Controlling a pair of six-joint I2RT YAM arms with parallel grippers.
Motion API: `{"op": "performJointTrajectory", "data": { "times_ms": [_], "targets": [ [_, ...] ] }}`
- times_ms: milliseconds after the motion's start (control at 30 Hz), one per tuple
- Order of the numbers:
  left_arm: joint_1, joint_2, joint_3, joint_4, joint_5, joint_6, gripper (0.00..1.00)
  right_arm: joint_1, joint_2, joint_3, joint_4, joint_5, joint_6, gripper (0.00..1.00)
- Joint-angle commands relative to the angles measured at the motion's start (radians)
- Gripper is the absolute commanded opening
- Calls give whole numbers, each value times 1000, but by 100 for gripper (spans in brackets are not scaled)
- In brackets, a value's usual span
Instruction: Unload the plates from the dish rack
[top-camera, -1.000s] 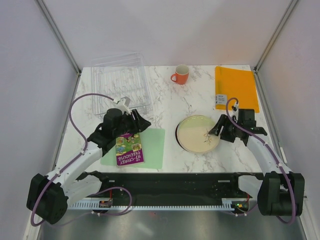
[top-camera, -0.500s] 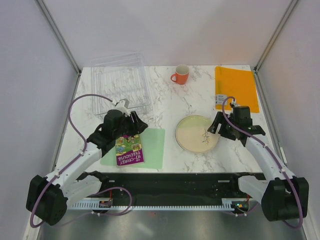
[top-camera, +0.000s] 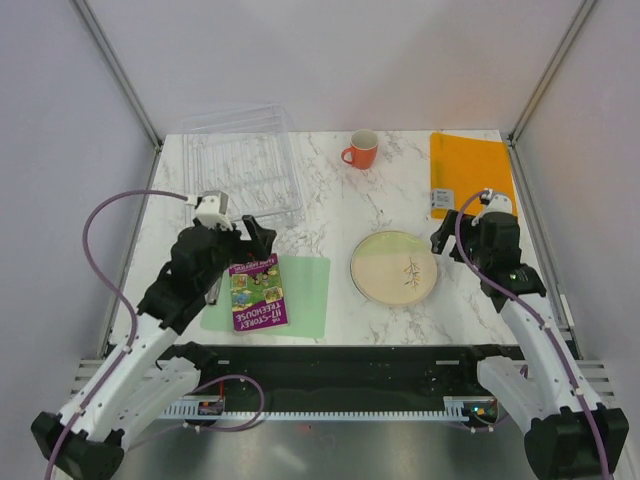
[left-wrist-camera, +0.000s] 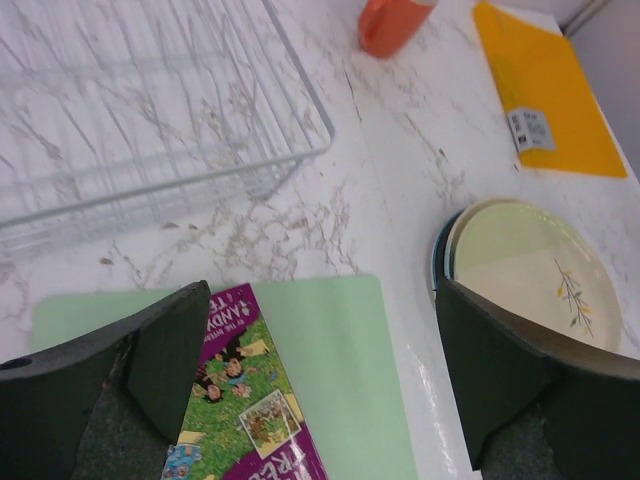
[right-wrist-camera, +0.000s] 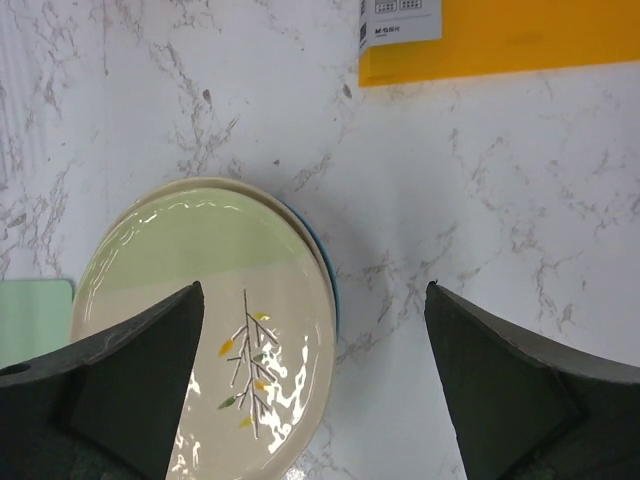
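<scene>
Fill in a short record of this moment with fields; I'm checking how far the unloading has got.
rack: no plates in it
plates: stacked on table, right of green mat; yellow-green one on top, blue rim beneath
left gripper: open, empty, over green mat
right gripper: open, empty, over stack's right edge
mug: upright, far side

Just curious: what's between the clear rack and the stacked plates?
Only bare marble tabletop separates dish rack from plates, clearest in the top view.

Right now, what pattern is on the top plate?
Top plate: yellow-green and cream, leafy sprig; right wrist view.
</scene>
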Motion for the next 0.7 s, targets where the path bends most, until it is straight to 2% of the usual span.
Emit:
{"op": "performJointTrajectory", "data": {
  "times_ms": [0,133,300,500,667],
  "targets": [
    [-2,-98,6,-3,-218,144,100,13,-145,-123,271,142,-71,98],
    [-2,-106,-5,2,-310,128,100,24,-172,-208,363,268,-123,98],
    [-2,-3,-19,14,-499,113,100,33,-78,-258,477,342,-179,98],
    [-2,144,-13,16,-522,110,100,38,-69,-393,676,395,-197,98],
    [-2,137,-33,74,-510,134,100,38,-57,-416,715,415,-234,98]
  ]
}}
